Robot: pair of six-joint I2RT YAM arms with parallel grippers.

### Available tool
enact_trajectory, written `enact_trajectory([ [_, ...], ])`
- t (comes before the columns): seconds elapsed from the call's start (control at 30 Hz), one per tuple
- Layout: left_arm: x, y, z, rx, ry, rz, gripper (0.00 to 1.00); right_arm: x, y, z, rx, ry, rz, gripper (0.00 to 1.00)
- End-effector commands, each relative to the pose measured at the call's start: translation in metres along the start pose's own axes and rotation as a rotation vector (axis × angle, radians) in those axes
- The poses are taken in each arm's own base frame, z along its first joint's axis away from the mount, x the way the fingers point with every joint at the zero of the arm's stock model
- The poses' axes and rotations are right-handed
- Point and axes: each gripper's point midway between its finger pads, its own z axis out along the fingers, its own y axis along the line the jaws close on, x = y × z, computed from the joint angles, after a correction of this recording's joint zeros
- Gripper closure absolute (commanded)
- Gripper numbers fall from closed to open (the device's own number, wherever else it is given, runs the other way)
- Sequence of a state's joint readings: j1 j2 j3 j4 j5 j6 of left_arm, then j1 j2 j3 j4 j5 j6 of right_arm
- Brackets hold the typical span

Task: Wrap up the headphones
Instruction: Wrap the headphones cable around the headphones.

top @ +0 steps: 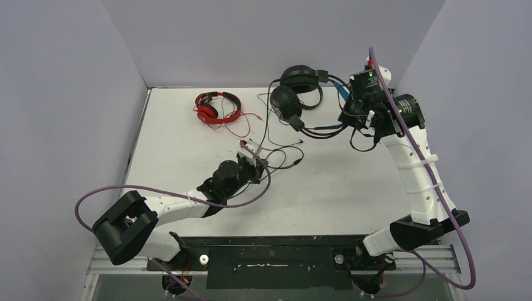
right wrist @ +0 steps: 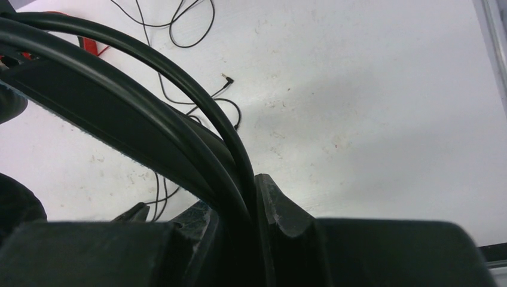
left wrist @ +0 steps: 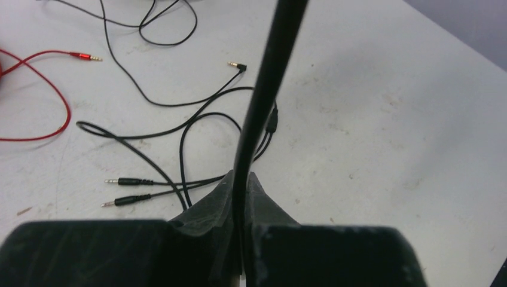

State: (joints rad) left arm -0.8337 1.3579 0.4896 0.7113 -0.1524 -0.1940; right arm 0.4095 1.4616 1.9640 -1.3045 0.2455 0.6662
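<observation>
Left end effector [left wrist: 242, 179] is clamped shut on a thin black cord [left wrist: 263, 89]. The cord comes up smooth & round between the dark, scratched fingers [left wrist: 266, 200] and leaves the top of the left wrist view. We see this end effector low over the mid table [left wrist: 388, 119], a matte white surface w/ scuffs & specks.

Right end effector [right wrist: 254, 191] is closed on a black headband [right wrist: 119, 113]: two slim tubular arcs beside a wider flat band, all wedged between its ribbed fingers [right wrist: 281, 209]. In the top view it sits at the far right [top: 354, 116], w/ the black headphones [top: 295, 94] just left of it, big round padded cups, glossy shells. A bright blue strip [top: 342, 93] shows close to the wrist; that band belongs to the black headphones.

Red headphones [top: 216, 108] lie flat at the far-left part of the table, well apart from both arms. Their red cord [left wrist: 63, 98] loops loosely and ends in a red metal jack [left wrist: 84, 57].

More thin black cord lies tangled on the table near the left end effector. A gold angled plug [left wrist: 238, 66] and two straight black plugs [left wrist: 128, 181] rest there, side by side, approx. parallel.
</observation>
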Motion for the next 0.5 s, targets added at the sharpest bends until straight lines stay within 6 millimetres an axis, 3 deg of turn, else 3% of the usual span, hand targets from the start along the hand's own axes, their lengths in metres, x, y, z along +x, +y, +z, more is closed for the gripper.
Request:
enact_trajectory([
  [0.0,-0.018,-0.021,0.014,0.055,0.023,-0.003,1.00,-0.025,0.029,-0.018,-0.180,-0.083,0.159,1.00],
  [0.17,-0.015,-0.009,0.035,0.004,0.111,-0.134,1.00,-0.008,0.052,-0.016,-0.301,0.036,0.157,1.00],
  [0.33,-0.017,0.014,0.053,-0.031,0.151,-0.295,1.00,-0.003,0.055,-0.020,-0.345,0.076,0.173,1.00],
  [0.47,-0.016,0.001,0.063,0.023,0.177,-0.274,1.00,0.002,0.063,-0.019,-0.406,0.125,0.231,1.00],
])
